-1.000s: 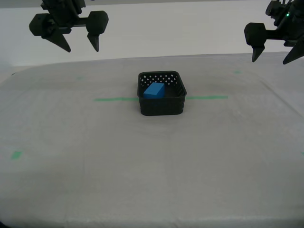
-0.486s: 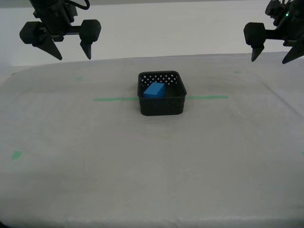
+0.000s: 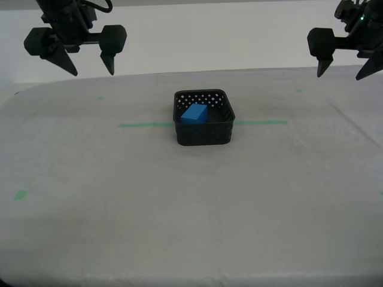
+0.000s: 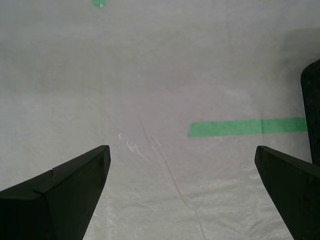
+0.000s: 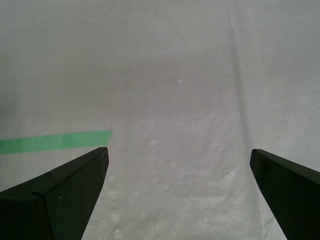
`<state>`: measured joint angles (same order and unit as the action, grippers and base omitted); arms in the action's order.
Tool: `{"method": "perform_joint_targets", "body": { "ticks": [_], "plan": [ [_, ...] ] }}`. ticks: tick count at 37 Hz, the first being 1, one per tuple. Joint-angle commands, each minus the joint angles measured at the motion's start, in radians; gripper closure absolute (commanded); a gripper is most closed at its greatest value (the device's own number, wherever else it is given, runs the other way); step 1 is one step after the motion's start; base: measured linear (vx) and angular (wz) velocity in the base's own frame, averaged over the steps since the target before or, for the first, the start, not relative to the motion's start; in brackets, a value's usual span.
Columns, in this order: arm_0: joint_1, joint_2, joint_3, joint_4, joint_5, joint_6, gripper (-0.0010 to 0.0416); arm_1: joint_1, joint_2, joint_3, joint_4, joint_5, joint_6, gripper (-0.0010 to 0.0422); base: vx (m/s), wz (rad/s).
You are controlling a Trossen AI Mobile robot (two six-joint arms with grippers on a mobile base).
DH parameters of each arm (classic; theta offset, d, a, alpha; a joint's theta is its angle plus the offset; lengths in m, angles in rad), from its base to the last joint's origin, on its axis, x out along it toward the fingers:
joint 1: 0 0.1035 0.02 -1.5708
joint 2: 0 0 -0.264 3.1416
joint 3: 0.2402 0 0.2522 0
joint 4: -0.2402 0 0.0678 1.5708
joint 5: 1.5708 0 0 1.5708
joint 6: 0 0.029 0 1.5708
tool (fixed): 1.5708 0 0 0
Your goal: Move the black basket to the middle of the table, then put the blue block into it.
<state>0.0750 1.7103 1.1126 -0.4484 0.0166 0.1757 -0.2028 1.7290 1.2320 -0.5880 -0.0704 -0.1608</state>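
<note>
The black basket [image 3: 204, 135] stands at the middle of the table [image 3: 191, 209], on the green tape line [image 3: 143, 125]. The blue block [image 3: 194, 113] lies tilted inside it. My second gripper [image 3: 92, 70] hangs open and empty high at the exterior view's left, well away from the basket. Its wrist view shows its open gripper [image 4: 181, 150] over bare cloth, one end of the tape [image 4: 245, 127], and a dark sliver of the basket [image 4: 314, 110]. My first gripper [image 3: 340, 76] hangs open and empty high at the exterior view's right. In its own wrist view the open gripper [image 5: 179, 150] frames cloth.
The other end of the tape [image 5: 50, 142] shows in the first wrist view. Small green marks lie on the cloth at the exterior view's left [image 3: 21, 195], back left [image 3: 99, 98] and back right [image 3: 298, 91]. A pale wall rises behind the table.
The second gripper drew back toward the exterior view's left and slightly up a second ago and has held still since. The basket, block and first gripper have not moved.
</note>
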Motion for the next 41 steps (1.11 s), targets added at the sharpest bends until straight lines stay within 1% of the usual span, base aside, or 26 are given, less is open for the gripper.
{"method": "perform_joint_targets", "body": {
  "ticks": [1,41],
  "plan": [
    [0.0,-0.001,0.001,0.0,0.0,-0.001,0.0007,0.0,0.0,0.0,0.0,-0.004,-0.004,0.0014,0.0,0.0],
    [0.001,-0.001,0.001,0.0,0.0,0.0,0.0007,0.0,0.0,0.0,0.0,-0.004,-0.004,0.0014,0.0,0.0]
  ]
}}
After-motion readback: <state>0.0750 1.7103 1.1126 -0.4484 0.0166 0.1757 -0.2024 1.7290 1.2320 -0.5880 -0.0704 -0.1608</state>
